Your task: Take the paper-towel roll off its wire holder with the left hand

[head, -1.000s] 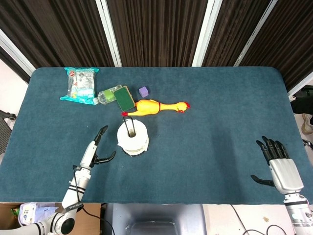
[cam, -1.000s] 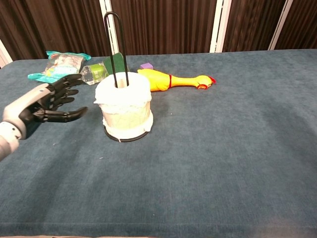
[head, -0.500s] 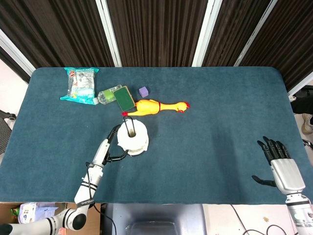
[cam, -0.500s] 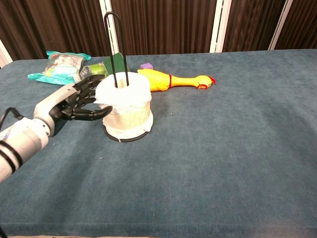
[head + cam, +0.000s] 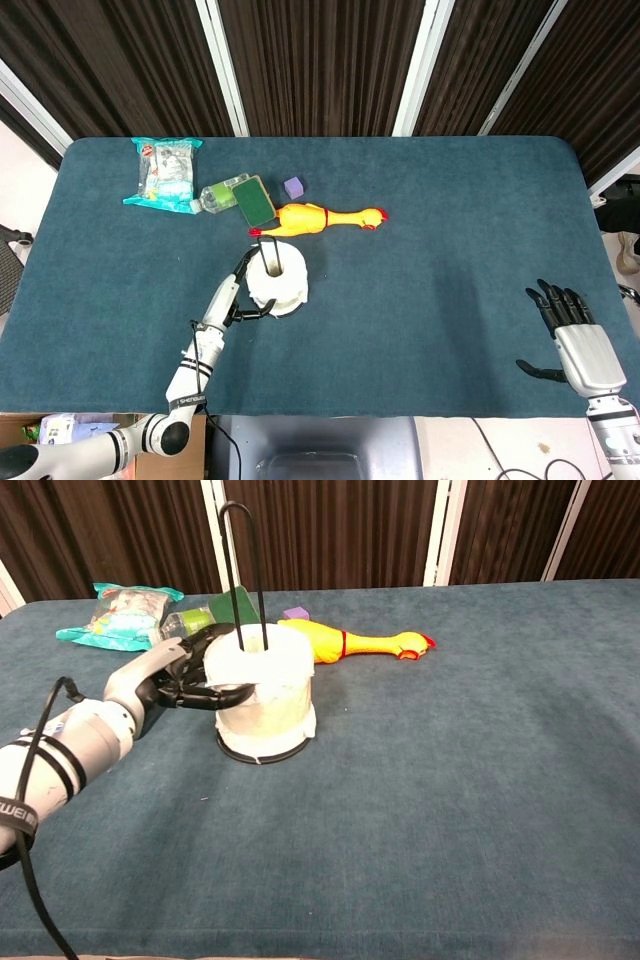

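The white paper-towel roll (image 5: 278,280) (image 5: 265,695) stands on its black wire holder (image 5: 262,759), whose tall loop rises through the core. My left hand (image 5: 238,290) (image 5: 175,675) grips the roll from its left side, thumb across the front and fingers round the back. The roll sits low on the holder's base ring. My right hand (image 5: 575,335) rests open near the table's front right edge, far from the roll, and shows only in the head view.
Just behind the roll lies a yellow rubber chicken (image 5: 325,216) (image 5: 355,642). Further back left are a green sponge (image 5: 255,200), a plastic bottle (image 5: 213,195), a purple cube (image 5: 293,187) and a snack bag (image 5: 165,170).
My left hand has moved right from open space and closed around the roll. Roll and holder have shifted slightly to the right. The right hand has stayed still.
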Available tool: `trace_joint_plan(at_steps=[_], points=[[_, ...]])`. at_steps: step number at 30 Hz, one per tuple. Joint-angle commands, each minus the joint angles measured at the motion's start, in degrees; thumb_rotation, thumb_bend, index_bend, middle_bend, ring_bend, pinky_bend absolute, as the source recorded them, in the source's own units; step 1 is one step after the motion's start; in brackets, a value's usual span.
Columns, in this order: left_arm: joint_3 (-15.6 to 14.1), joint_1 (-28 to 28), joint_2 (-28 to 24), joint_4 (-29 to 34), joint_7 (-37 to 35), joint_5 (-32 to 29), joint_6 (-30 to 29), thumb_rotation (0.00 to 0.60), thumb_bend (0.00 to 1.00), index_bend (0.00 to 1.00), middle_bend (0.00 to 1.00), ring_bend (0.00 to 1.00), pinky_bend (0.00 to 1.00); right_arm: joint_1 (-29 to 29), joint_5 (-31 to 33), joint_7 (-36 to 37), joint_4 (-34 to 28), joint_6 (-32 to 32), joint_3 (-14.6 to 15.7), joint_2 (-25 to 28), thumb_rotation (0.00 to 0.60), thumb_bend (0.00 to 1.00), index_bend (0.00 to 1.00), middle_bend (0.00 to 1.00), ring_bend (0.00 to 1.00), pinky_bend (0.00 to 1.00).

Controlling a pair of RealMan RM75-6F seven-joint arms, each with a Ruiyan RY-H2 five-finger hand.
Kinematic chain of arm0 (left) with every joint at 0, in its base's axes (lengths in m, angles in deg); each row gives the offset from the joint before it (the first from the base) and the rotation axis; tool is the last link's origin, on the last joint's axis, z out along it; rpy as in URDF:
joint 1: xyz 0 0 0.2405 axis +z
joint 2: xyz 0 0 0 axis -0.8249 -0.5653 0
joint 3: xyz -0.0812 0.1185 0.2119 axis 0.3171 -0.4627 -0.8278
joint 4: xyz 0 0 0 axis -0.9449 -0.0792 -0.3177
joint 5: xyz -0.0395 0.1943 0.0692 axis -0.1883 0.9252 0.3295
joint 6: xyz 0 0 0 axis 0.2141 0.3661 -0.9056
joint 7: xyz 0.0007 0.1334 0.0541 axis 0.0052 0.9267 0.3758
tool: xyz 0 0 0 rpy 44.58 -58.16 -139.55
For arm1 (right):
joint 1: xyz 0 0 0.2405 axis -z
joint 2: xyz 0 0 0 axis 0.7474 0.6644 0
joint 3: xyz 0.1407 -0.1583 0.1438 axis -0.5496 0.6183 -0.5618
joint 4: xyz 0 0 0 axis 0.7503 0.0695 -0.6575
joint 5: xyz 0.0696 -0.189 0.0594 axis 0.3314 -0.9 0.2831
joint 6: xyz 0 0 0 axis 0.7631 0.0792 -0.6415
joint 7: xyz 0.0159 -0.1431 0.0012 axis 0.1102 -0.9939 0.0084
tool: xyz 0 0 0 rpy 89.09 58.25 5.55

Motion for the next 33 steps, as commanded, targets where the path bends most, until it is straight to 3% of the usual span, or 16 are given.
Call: trace_joint_plan(at_steps=[1, 4, 6, 9, 14, 17, 19, 25, 33], points=[[0.58, -0.96, 0.13, -0.41, 1.03, -1.57, 1.7, 0.6, 0.33, 0.0, 0.0, 0.06, 0.24, 0.09, -0.06, 0.37, 0.07, 0.26, -0.03, 0.12, 0.6, 0.05, 0.0, 0.0, 0.0, 0.0], [1.01, -1.65, -0.9, 0.49, 0.97, -3.25, 4.42, 0.6, 0.35, 0.08, 0.16, 0.29, 0.45, 0.14, -0.02, 0.81, 0.21, 0.38, -0.06, 0.21, 0.6, 0.05, 0.0, 0.0, 0.0, 0.0], [1.31, -1.91, -1.36, 1.04, 0.75, -3.88, 5.29, 0.6, 0.37, 0.28, 0.37, 0.46, 0.58, 0.14, -0.01, 0.96, 0.23, 0.31, -0.01, 0.29, 0.6, 0.05, 0.0, 0.0, 0.0, 0.0], [1.75, -1.92, -1.29, 1.38, 0.43, -4.08, 4.78, 0.6, 0.43, 0.46, 0.54, 0.61, 0.7, 0.19, -0.14, 1.08, 0.21, 0.41, 0.06, 0.36, 0.6, 0.05, 0.0, 0.0, 0.0, 0.0], [2.23, -1.67, -0.92, 1.65, 0.57, -3.94, 3.01, 0.6, 0.58, 0.61, 0.68, 0.73, 0.81, 0.28, -0.26, 1.28, 0.25, 0.6, 0.11, 0.43, 0.6, 0.05, 0.0, 0.0, 0.0, 0.0], [4.03, -1.04, -0.16, 2.16, 0.74, -3.32, -1.69, 0.6, 0.74, 0.74, 0.78, 0.82, 0.9, 0.29, -0.4, 1.34, 0.3, 0.55, 0.24, 0.49, 0.6, 0.05, 0.0, 0.0, 0.0, 0.0], [5.0, -0.52, 0.15, 3.05, 0.85, -1.1, -6.26, 0.6, 0.78, 0.77, 0.81, 0.84, 0.91, 0.33, -0.65, 1.33, 0.27, 0.59, 0.4, 0.53, 0.6, 0.05, 0.0, 0.0, 0.0, 0.0], [7.02, -0.3, -1.92, 7.86, 2.8, 2.51, -12.17, 0.6, 0.79, 0.79, 0.81, 0.84, 0.92, 0.22, -0.79, 1.12, 0.15, 0.22, 0.61, 0.57, 0.6, 0.05, 0.0, 0.0, 0.0, 0.0], [12.96, 0.34, -9.42, 22.04, 10.03, 2.27, -17.43, 0.6, 0.78, 0.79, 0.81, 0.84, 0.92, 0.1, -1.07, 1.23, -0.04, -0.09, 0.87, 0.77, 0.6, 0.05, 0.0, 0.0, 0.0, 0.0]])
